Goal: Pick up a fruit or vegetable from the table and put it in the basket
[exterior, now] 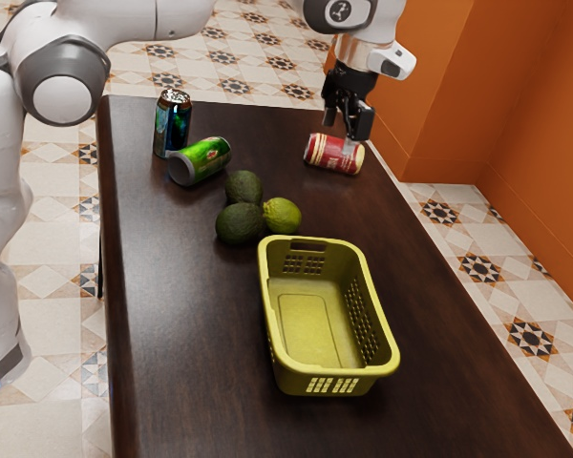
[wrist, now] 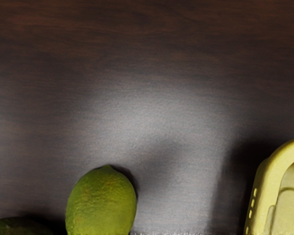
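My fingers (exterior: 362, 124) hang spread, grasping nothing. The lime (exterior: 283, 216) sits between an avocado (exterior: 240, 224) and the basket (exterior: 336, 375), outside it

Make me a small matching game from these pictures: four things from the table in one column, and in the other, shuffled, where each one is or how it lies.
Things
1. Red can
2. Dark, shiny can
3. Green can
4. Lime

Places and states
A. Standing upright
B. Beside the two avocados, near one end of the basket
C. Lying on its side, well away from the other cans
D. Lying on its side, close to another can

Right pairs: 1-C, 2-A, 3-D, 4-B
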`<state>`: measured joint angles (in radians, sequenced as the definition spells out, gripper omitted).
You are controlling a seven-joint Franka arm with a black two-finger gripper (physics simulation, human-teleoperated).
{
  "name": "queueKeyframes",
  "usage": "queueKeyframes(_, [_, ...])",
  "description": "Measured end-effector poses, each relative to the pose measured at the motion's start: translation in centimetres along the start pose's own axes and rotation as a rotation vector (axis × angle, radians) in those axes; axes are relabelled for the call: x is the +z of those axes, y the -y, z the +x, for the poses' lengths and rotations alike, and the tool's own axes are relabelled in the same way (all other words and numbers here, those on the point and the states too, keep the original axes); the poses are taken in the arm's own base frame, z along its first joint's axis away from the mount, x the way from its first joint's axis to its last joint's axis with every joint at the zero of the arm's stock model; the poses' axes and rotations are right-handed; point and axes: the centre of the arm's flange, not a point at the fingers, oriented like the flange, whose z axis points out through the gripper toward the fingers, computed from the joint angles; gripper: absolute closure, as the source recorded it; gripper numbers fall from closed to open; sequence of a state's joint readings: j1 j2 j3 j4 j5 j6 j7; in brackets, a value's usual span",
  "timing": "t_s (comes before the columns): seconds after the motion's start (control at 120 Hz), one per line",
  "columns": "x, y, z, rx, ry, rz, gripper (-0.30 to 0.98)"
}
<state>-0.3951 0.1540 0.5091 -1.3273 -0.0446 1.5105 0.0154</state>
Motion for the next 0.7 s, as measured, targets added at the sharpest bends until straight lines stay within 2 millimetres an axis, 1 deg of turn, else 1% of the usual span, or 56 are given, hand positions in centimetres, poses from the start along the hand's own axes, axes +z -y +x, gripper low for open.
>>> queueKeyframes(0.317, [0.1, 0.0, 0.0, 0.004, 0.005, -0.001, 0.00])
queueKeyframes(0.35, [-0.3, -0.1, -0.1, 0.006, -0.001, -0.003, 0.00])
queueKeyframes(0.408, [-1.7, -0.5, -0.4, 0.017, -0.028, -0.007, 0.00])
queueKeyframes(0.45, [-2.2, -0.8, -0.5, 0.022, -0.037, -0.008, 0.00])
queueKeyframes(0.483, [-2.3, -0.9, -0.5, 0.025, -0.038, -0.009, 0.00])
queueKeyframes(0.55, [-1.7, -0.9, -0.5, 0.038, -0.023, -0.009, 0.00])
queueKeyframes(0.608, [-1.3, -0.3, -0.5, 0.051, -0.008, -0.002, 0.00])
queueKeyframes(0.667, [-0.9, 1.8, -0.5, 0.042, 0.006, 0.012, 0.00])
queueKeyframes(0.7, [-0.1, 2.8, -0.2, 0.040, 0.021, 0.022, 0.00])
